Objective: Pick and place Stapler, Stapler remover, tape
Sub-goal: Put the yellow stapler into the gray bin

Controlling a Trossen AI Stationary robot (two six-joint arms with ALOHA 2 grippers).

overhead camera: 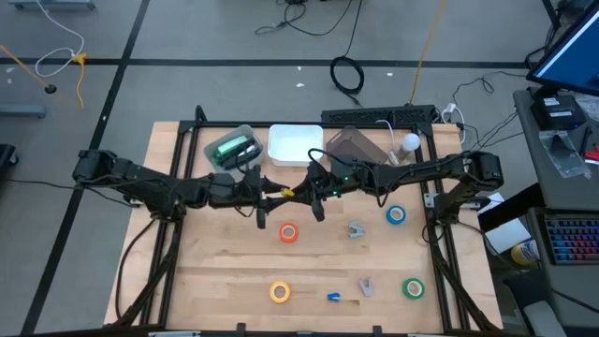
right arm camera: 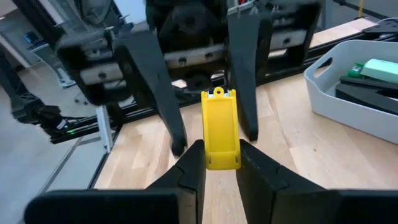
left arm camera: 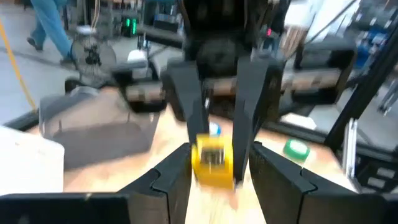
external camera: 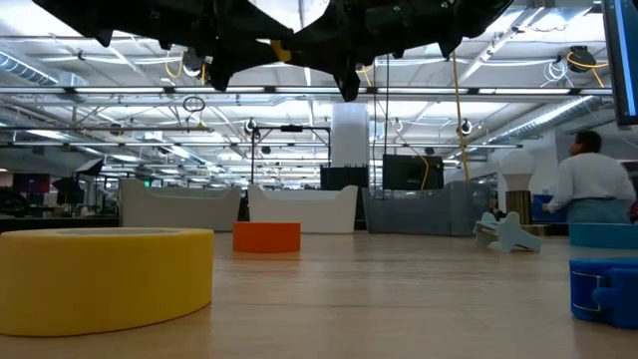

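Note:
A small yellow stapler (right arm camera: 220, 127) hangs above the middle of the table between my two grippers (overhead camera: 285, 194). My right gripper (right arm camera: 221, 158), reaching in from the table's right, is shut on it. My left gripper (left arm camera: 214, 171), coming from the left, stands open with its fingers (right arm camera: 176, 124) on either side of the stapler's far end; whether they touch it, I cannot tell. On the table lie an orange tape roll (overhead camera: 287, 233), a blue one (overhead camera: 396, 215), a yellow one (overhead camera: 280, 292) and a green one (overhead camera: 413, 288). Two pale staple removers (overhead camera: 356, 229) (overhead camera: 366, 285) lie flat. My right gripper pinches the yellow stapler's near end (right arm camera: 221, 160) between its two fingers, on its two long sides. The fingers come level from the table's right and lie along the stapler. The stapler sticks out level past the fingertips toward my left gripper, lifted clear of the table.
At the far edge stand a grey bin (overhead camera: 217, 140) holding a green thing (overhead camera: 234, 148), a white bin (overhead camera: 295, 145) and a clear bin (overhead camera: 356, 145). A small blue thing (overhead camera: 334, 297) lies near the front. A person (external camera: 588, 179) stands beyond the table.

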